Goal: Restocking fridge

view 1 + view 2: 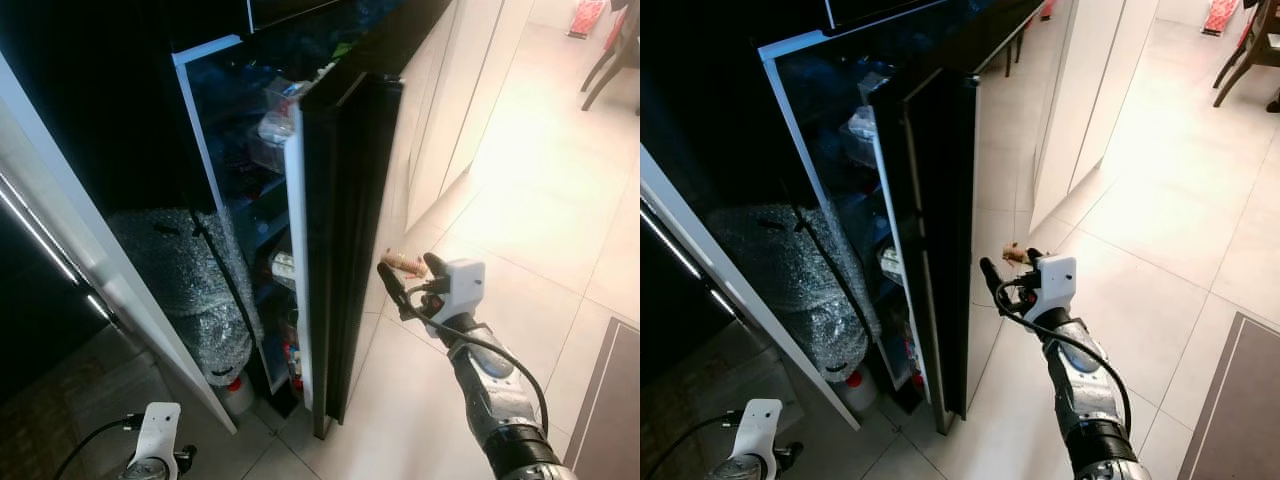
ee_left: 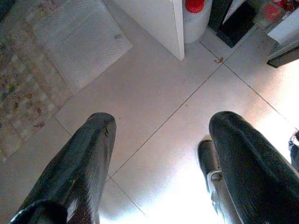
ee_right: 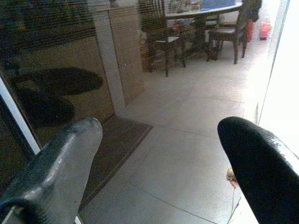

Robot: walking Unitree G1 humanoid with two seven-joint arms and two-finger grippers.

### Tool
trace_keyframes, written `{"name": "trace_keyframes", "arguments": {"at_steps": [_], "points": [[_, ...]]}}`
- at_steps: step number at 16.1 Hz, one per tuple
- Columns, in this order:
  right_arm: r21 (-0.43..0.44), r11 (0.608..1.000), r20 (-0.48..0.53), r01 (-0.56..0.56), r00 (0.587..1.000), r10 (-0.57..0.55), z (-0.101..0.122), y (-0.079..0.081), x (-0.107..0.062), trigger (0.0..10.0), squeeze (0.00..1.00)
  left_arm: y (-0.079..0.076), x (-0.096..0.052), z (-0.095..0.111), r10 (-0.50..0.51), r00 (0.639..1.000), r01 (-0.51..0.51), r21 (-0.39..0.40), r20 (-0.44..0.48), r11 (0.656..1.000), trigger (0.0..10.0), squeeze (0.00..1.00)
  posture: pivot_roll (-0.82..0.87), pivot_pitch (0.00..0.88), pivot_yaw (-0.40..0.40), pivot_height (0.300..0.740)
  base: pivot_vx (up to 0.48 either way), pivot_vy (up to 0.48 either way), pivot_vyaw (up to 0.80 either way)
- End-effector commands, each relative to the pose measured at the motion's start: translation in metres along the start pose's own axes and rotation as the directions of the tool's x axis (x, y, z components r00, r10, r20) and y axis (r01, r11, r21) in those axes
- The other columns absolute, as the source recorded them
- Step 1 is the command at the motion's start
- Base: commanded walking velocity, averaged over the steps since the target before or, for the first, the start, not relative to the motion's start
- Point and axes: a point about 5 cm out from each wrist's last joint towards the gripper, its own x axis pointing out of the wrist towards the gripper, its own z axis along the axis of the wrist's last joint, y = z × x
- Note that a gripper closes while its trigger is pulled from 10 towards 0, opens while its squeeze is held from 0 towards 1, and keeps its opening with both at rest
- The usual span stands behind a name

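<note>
My right gripper (image 1: 408, 275) hung with fingers apart, empty, just beside the fridge door (image 1: 335, 250). My left gripper (image 2: 159, 163), also spread, idled low. A careless swing risked striking that door.

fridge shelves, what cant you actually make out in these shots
- Fridge shelf contents: head views, dark interior and the black door edge-on in front; only vague packets show.
- Lower fridge: covered by a bubble-wrapped bundle.
- Red-capped jug: left wrist view, cut by the top edge.
- Left gripper: head views, cut by the bottom edge.
- Small object beyond the open right gripper: too small to identify.
</note>
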Motion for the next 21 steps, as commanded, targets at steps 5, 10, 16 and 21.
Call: {"name": "trace_keyframes", "arguments": {"at_steps": [5, 10, 16, 21], "points": [[-0.027, 0.999, -0.004, -0.04, 0.999, 0.04, 0.012, 0.013, 0.02, 10.0, 0.0, 0.0, 0.0, -0.001, 0.009, 1.0, -0.009, -0.01, -0.005, 1.0, 10.0, 0.0, -0.15, 0.0, 0.015, 0.74, 0.0, 0.0, 0.0], [-0.046, 0.995, -0.011, -0.093, 0.996, 0.092, 0.02, 0.033, 0.04, 10.0, 0.0, -0.001, 0.0, -0.001, 0.013, 1.0, -0.013, -0.013, -0.006, 1.0, 10.0, 0.0, -0.13, 0.0, 0.009, 0.74, 0.0, 0.0, 0.0], [-0.046, 0.989, -0.02, -0.14, 0.99, 0.139, 0.025, 0.057, 0.059, 10.0, 0.0, -0.001, 0.0, -0.001, 0.017, 1.0, -0.017, -0.015, -0.008, 1.0, 10.0, 0.0, -0.13, 0.0, 0.007, 0.74, 0.0, 0.0, 0.0], [-0.052, 0.984, -0.035, -0.171, 0.985, 0.169, 0.029, 0.073, 0.07, 10.0, 0.0, -0.001, 0.0, -0.001, 0.022, 1.0, -0.022, -0.018, -0.009, 1.0, 10.0, 0.0, -0.12, 0.0, 0.002, 0.74, 0.0, 0.0, 0.0]]}}
